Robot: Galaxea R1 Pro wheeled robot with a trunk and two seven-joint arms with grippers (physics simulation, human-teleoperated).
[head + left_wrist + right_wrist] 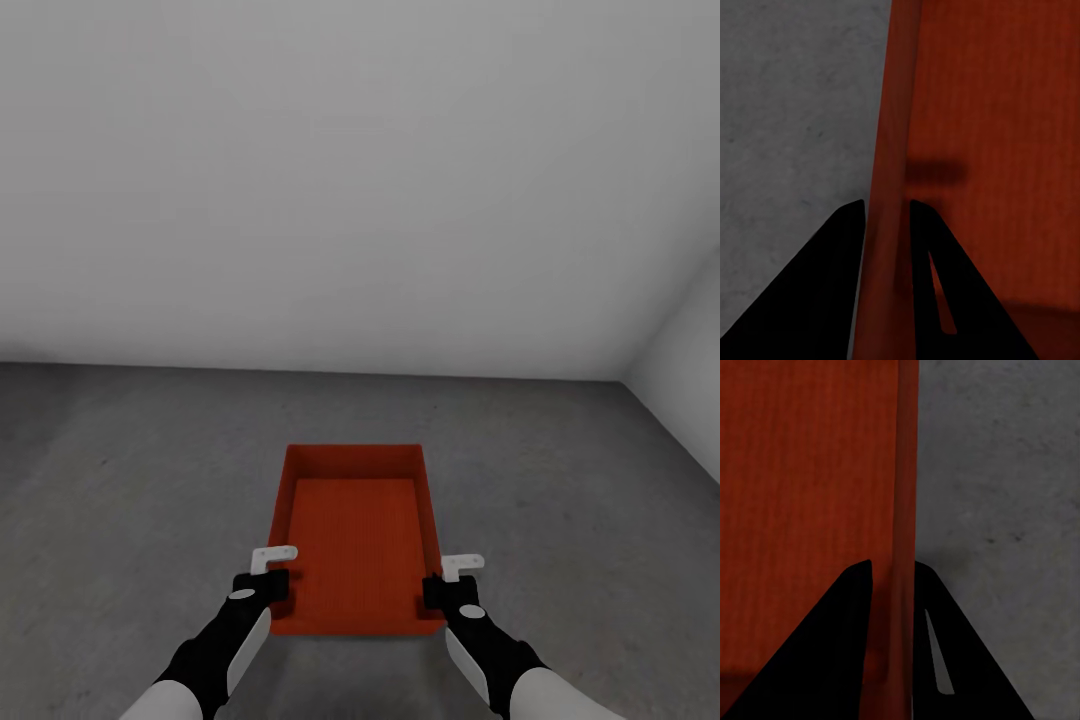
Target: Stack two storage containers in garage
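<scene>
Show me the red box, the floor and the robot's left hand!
red box (357, 545), head view, on its inside bottom.
floor (130, 470), head view, on bare grey concrete.
left gripper (886, 225), left wrist view, between its fingertips.

Container (358, 540) red-orange, finely ribbed base; floor (120, 480) mottled dark grey; walls (350, 180) plain pale grey; hands (268, 582) black.

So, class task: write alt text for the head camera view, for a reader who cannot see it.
A red-orange open-top storage container is gripped at its near corners by the left gripper and right gripper, above a dark grey floor. Plain pale walls rise behind, meeting in a corner at right.
</scene>
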